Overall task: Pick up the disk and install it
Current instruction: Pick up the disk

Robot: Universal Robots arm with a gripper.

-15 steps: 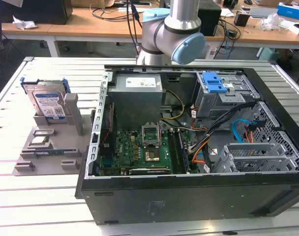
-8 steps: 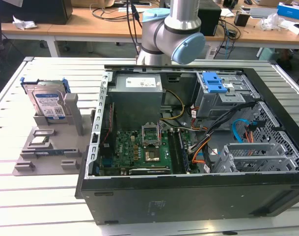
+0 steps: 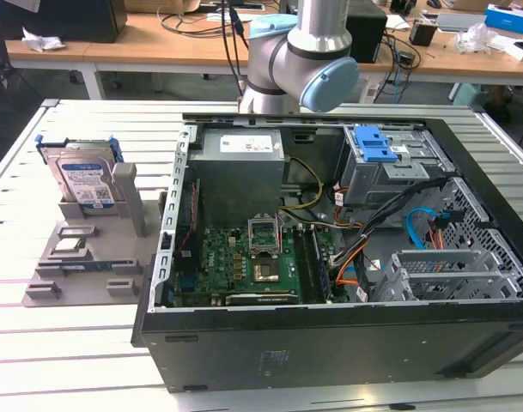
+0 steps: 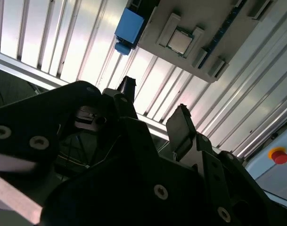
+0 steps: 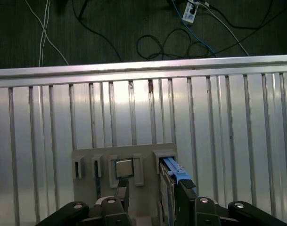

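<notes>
The jaws stood apart and held nothing. In the first wrist view they hung well above the slatted counter [image 5: 44, 117], looking down on the grey holder [image 5: 86, 186].

The disk [image 3: 82, 178] stood on edge in a slot of that holder, on the exterior view's left and well apart from the visible part of the arm, which sat behind the computer case [image 3: 330, 348]. Its label faced the exterior camera and its blue frame showed around its edges. In the first wrist view it appeared edge-on [image 5: 173, 170].

By my reading, the pick-up was at the approach stage and nothing had been grasped. A grasp would call for coming down squarely over the thin upper edge, with one jaw on each flat face and clear of the holder's upright walls.

Besides the disk, the holder carried a small square chip [image 3: 69, 245] lying flat in a recess. The case lay open on its side. Inside were the green motherboard [image 3: 244, 257], a grey power supply [image 3: 240, 159], loose cables, and a metal cage with a blue latch [image 3: 374, 144]. I could not tell which bay was meant for the disk.
</notes>
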